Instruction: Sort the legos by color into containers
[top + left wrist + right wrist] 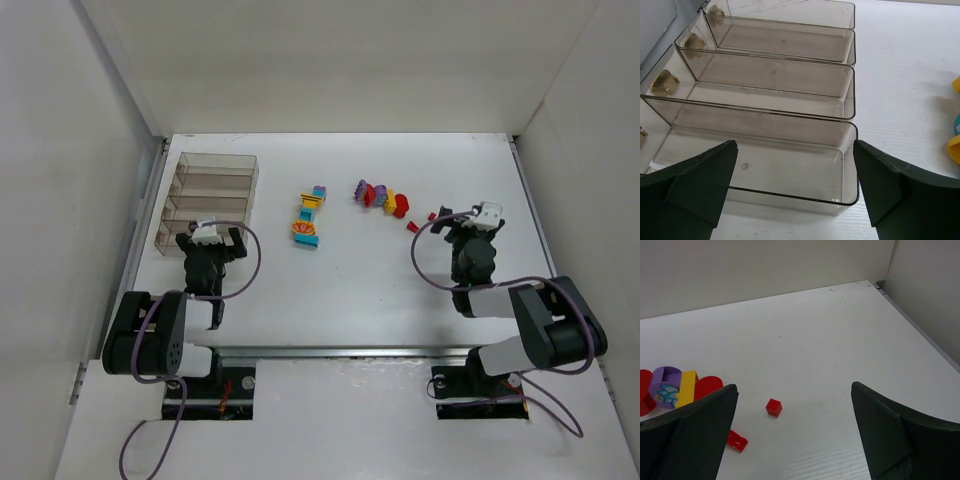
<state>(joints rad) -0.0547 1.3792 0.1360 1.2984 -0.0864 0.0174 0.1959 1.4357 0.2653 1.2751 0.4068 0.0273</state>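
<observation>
The clear smoky tray point(205, 198) with four side-by-side compartments lies at the left; its near compartment point(755, 165) is empty. My left gripper point(208, 241) is open and empty, over the tray's near compartment. A cluster of yellow, cyan and orange legos point(309, 218) lies mid-table. A purple, red and yellow cluster point(382, 196) lies to its right, also showing in the right wrist view point(675, 387). Two loose red bricks point(773, 407) point(737, 441) lie ahead of my right gripper point(470, 228), which is open and empty.
White walls enclose the table on the left, back and right. The right wall's base point(920, 330) runs close to my right gripper. Yellow and cyan brick edges point(955, 140) show at the right edge of the left wrist view.
</observation>
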